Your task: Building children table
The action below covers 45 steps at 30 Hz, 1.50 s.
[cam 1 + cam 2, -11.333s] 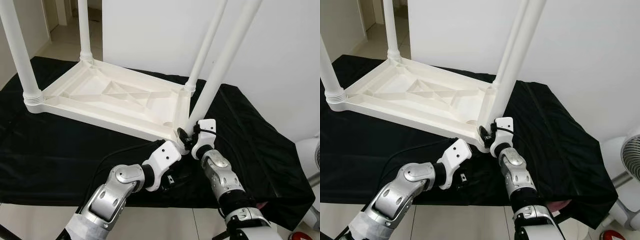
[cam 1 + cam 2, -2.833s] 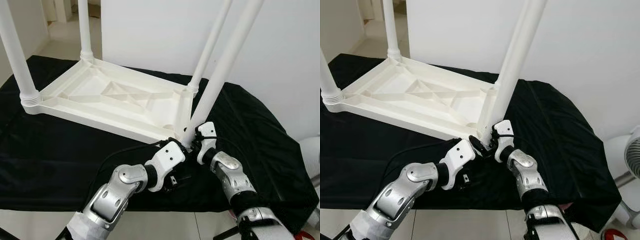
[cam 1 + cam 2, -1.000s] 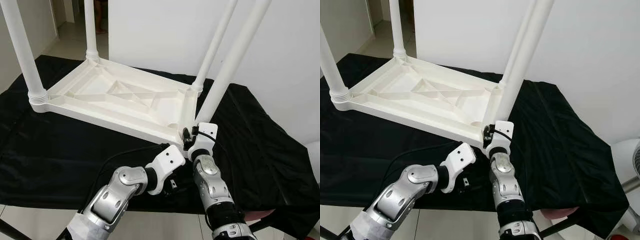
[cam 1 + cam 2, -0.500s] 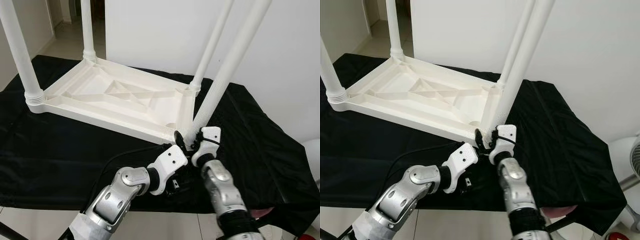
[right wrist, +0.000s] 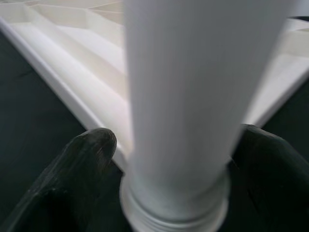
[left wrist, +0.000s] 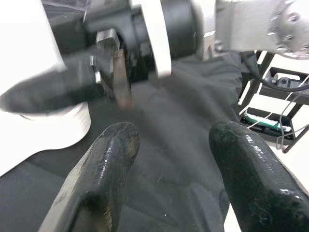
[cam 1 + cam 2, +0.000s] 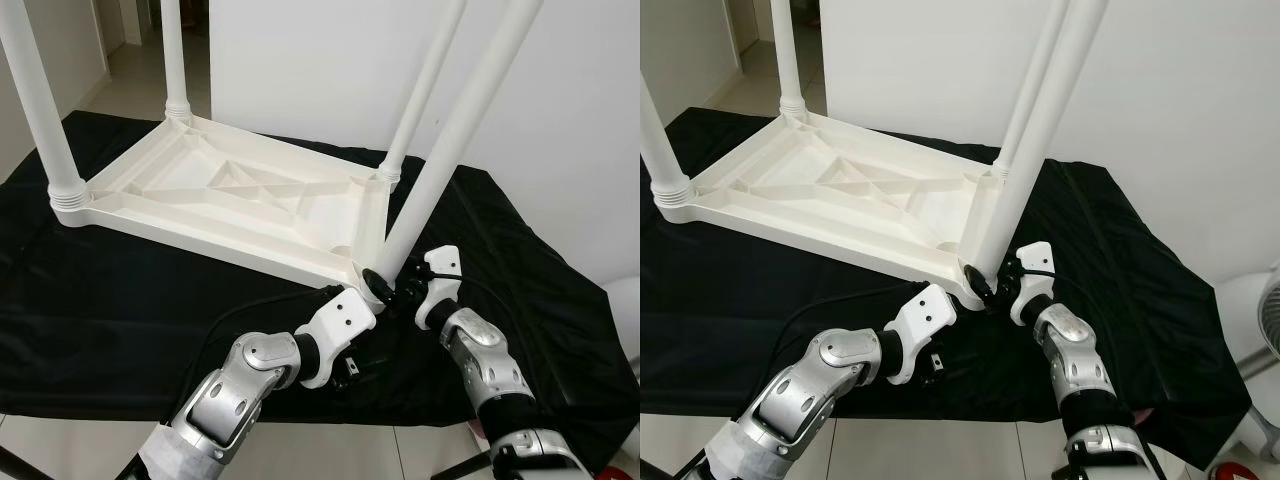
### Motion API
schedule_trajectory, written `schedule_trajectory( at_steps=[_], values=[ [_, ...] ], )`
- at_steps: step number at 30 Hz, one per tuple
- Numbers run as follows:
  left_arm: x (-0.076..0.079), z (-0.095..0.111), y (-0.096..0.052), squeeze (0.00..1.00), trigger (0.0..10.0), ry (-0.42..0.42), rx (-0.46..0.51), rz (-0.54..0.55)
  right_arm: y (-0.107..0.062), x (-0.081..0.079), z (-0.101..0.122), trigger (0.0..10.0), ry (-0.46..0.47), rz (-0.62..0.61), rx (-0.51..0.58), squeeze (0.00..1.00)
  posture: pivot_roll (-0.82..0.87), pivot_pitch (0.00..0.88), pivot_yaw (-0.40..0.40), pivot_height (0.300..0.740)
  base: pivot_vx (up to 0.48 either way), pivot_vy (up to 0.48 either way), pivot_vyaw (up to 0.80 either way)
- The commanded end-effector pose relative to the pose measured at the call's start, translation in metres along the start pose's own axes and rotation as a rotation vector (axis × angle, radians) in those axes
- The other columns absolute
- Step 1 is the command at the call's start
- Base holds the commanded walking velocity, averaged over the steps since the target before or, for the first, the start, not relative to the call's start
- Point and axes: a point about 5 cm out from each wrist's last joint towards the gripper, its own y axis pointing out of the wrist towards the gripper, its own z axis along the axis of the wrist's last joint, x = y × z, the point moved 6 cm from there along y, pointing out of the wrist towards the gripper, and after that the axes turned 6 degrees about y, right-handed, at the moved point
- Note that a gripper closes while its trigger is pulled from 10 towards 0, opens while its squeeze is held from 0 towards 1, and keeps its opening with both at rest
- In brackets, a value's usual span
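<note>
1. Fingers of the right gripper (image 5: pixel 174 159) were spread either side of the base of the fourth leg (image 7: pixel 455 140), one black finger (image 5: pixel 82 164) on each flank of the white tube, open around it just above its threaded collar.

2. Half a second before, the right wrist stood nearly upright against the corner; now the right forearm had swung outward to the robot's right and the wrist had rolled over. A second before that it pointed the other way again. I judged this to be part of screwing the leg into its socket.

3. That leg stood about parallel to the three others, but it was probably not yet seated; more turns looked needed.

4. Fingers of the left gripper (image 6: pixel 169 179) were apart and held nothing. They hovered over the black cloth (image 7: pixel 130 300) just beside the near corner of the upturned tabletop (image 7: pixel 230 200), pointing at the right wrist.

5. The tabletop lay underside up on the cloth, ribs showing, its near right corner touching the leg's foot. The leg rose from that corner, between the right gripper's fingers, and slanted up and to the right, out of the head views.

6. A risk I saw: cross-threading, should the leg tilt while turning.
</note>
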Motion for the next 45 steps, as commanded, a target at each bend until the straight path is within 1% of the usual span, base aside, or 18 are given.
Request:
schedule_trajectory(
  at_steps=[1, 2, 4, 8, 9, 11, 12, 13, 14, 16, 25, 26, 30, 32, 33, 35, 39, 45],
  values=[
    [0.000, 0.004, 0.004, 0.00, 10.0, 0.002, 0.009, -0.002, 0.005, -0.003, -0.003, 10.0, -0.008, 0.051, -0.034, 0.00, 0.04, 0.000, -0.148, 0.740, 0.000, 0.000, 0.00],
    [0.000, 0.004, 0.004, 0.00, 10.0, 0.002, 0.009, -0.002, 0.005, -0.003, -0.003, 10.0, -0.008, 0.051, -0.034, 0.00, 0.04, 0.000, -0.148, 0.740, 0.000, 0.000, 0.00],
    [-0.001, 0.005, 0.004, 0.00, 10.0, 0.003, 0.010, -0.002, 0.015, -0.009, -0.003, 10.0, -0.029, 0.088, -0.051, 0.00, 0.04, 0.000, -0.146, 0.740, 0.000, 0.000, 0.00],
    [-0.001, 0.005, 0.004, 0.00, 10.0, -0.002, 0.010, -0.004, 0.019, -0.010, -0.004, 10.0, -0.038, 0.110, -0.061, 0.00, 0.04, 0.000, -0.145, 0.740, 0.000, 0.000, 0.00],
    [-0.001, 0.005, 0.004, 0.00, 10.0, -0.004, 0.010, -0.005, 0.021, -0.011, -0.004, 8.0, -0.037, 0.111, -0.062, 0.00, 0.04, 0.000, -0.147, 0.740, 0.000, 0.000, 0.00],
    [-0.001, 0.005, 0.005, 0.00, 10.0, -0.005, 0.010, -0.005, 0.022, -0.011, -0.004, 8.0, -0.035, 0.114, -0.064, 0.00, 0.04, 0.000, -0.147, 0.740, 0.000, 0.000, 0.00],
    [-0.001, 0.005, 0.005, 0.00, 10.0, -0.005, 0.010, -0.006, 0.023, -0.011, -0.005, 4.9, -0.039, 0.121, -0.067, 0.00, 0.04, 0.000, -0.147, 0.740, 0.000, 0.000, 0.00],
    [-0.001, 0.005, 0.005, 0.00, 10.0, -0.005, 0.010, -0.006, 0.023, -0.011, -0.005, 4.9, -0.039, 0.121, -0.067, 0.00, 0.04, 0.000, -0.147, 0.740, 0.000, 0.000, 0.00],
    [-0.001, 0.005, 0.005, 0.00, 10.0, -0.005, 0.009, -0.007, 0.023, -0.012, -0.006, 0.3, -0.039, 0.127, -0.071, 0.00, 0.04, 0.000, -0.147, 0.740, 0.000, 0.000, 0.00],
    [-0.001, 0.005, 0.005, 0.00, 10.0, -0.003, 0.009, -0.008, 0.022, -0.012, -0.008, 0.0, -0.041, 0.136, -0.078, 0.00, 0.04, 0.000, -0.147, 0.740, 0.000, 0.000, 0.00],
    [0.000, 0.004, 0.005, 0.00, 10.0, -0.001, 0.009, -0.013, 0.012, -0.007, -0.021, 0.0, -0.059, 0.113, -0.102, 0.00, 0.04, 0.000, -0.140, 0.740, 0.000, 0.000, 0.00],
    [0.001, 0.004, 0.005, 0.00, 10.0, 0.000, 0.009, -0.015, 0.010, -0.006, -0.024, 10.0, -0.064, 0.102, -0.108, 0.00, 0.03, 0.000, -0.139, 0.740, 0.000, 0.000, 0.00],
    [0.002, 0.005, 0.005, 0.00, 10.0, 0.000, 0.008, -0.019, 0.008, -0.002, -0.028, 10.0, -0.034, 0.052, -0.103, 0.00, 0.03, 0.000, -0.139, 0.740, 0.000, 0.000, 0.00],
    [0.004, 0.004, 0.005, 0.00, 10.0, -0.003, 0.008, -0.022, 0.007, 0.004, -0.031, 10.0, -0.030, -0.016, -0.102, 0.00, 0.03, 0.000, -0.139, 0.740, 0.000, 0.000, 0.00],
    [0.004, 0.004, 0.005, 0.00, 10.0, -0.003, 0.008, -0.022, 0.007, 0.004, -0.031, 10.0, -0.030, -0.016, -0.102, 0.00, 0.03, 0.000, -0.139, 0.740, 0.000, 0.000, 0.00],
    [0.005, 0.004, 0.005, 0.00, 10.0, -0.007, 0.007, -0.024, 0.007, 0.009, -0.031, 10.0, -0.029, -0.098, -0.091, 0.00, 0.03, 0.000, -0.141, 0.740, 0.000, 0.000, 0.00],
    [0.007, 0.004, 0.005, 0.00, 10.0, -0.011, 0.008, -0.026, 0.009, 0.006, -0.028, 10.0, 0.009, -0.173, -0.050, 0.00, 0.02, 0.000, -0.142, 0.740, 0.000, 0.000, 0.00],
    [0.008, 0.003, 0.006, 0.00, 10.0, -0.020, 0.008, -0.029, 0.007, 0.013, -0.037, 10.0, 0.114, -0.438, -0.068, 0.00, 0.02, 0.000, -0.142, 0.740, 0.000, 0.000, 0.00]
  ],
)
